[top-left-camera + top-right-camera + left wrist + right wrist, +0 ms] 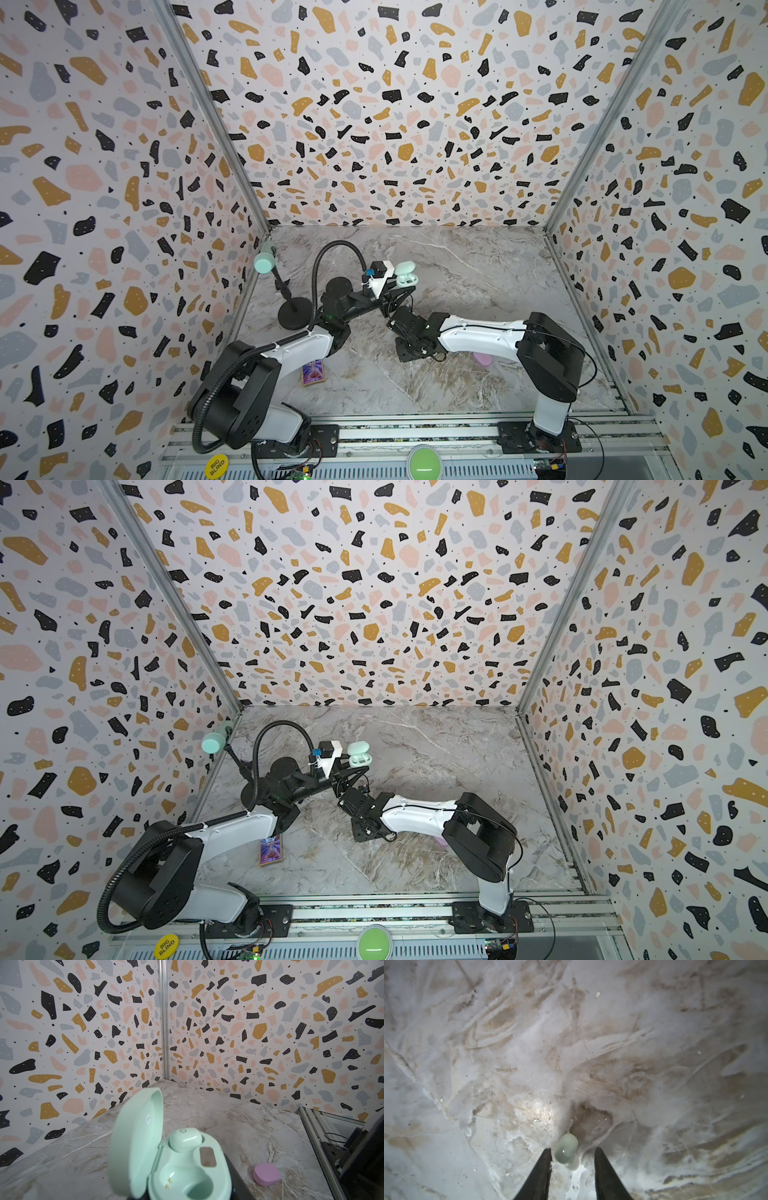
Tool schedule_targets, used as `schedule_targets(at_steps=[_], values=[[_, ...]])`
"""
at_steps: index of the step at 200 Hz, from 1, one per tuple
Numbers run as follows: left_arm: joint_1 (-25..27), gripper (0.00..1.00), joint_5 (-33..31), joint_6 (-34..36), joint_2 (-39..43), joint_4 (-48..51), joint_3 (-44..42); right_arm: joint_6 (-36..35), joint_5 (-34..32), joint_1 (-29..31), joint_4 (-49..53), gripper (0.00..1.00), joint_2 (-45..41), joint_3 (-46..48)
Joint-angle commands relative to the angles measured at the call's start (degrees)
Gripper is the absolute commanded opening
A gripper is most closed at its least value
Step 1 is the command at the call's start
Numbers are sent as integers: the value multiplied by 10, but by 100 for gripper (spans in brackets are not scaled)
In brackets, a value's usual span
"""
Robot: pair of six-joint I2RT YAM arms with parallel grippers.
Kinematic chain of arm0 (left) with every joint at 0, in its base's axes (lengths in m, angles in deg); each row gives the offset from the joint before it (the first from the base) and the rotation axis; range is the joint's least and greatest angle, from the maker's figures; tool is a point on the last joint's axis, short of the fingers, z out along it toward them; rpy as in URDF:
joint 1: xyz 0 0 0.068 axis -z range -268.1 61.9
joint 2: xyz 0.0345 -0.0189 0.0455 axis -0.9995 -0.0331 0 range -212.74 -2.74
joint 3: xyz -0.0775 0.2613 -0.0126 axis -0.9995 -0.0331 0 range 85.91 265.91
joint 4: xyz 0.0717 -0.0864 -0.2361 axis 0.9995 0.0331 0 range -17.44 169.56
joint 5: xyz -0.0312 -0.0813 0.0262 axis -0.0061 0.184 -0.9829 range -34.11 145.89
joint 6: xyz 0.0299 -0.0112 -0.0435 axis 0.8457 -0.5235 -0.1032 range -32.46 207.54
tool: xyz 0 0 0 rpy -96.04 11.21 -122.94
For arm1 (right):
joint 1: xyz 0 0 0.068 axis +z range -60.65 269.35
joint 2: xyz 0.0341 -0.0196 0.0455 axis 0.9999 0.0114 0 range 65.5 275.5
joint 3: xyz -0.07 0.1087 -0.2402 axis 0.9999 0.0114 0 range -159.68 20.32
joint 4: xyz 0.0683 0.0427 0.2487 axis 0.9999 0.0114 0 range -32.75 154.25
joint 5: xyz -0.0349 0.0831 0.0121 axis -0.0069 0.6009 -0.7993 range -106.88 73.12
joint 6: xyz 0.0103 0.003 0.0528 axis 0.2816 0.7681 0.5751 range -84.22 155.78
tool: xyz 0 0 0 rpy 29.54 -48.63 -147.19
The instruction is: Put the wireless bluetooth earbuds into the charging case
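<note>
Earbud (566, 1151), mint, is lying on the marble table (654, 1043) between the right gripper's (573, 1148) parted fingers, ungripped. Left gripper (399, 289) is clamping the open charging case (405, 274) at twelve o'clock from table centre — a second earbud (185, 1139) is sitting inside.

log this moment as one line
left claw: shut on case, lid open | case: seated bud, one slot empty | right claw: open, astride loose bud on table | stage: pre-grasp
</note>
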Motion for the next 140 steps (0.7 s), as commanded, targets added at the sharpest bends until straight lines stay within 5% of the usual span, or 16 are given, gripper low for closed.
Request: schedule_targets(at_steps=[1,140], values=[[2,26,13,-1,-2,-36,2,3,5,-2,3,36,14,-25],[-10,26,4,5,-4,-28,0,6,-5,0,9,16,14,-7]])
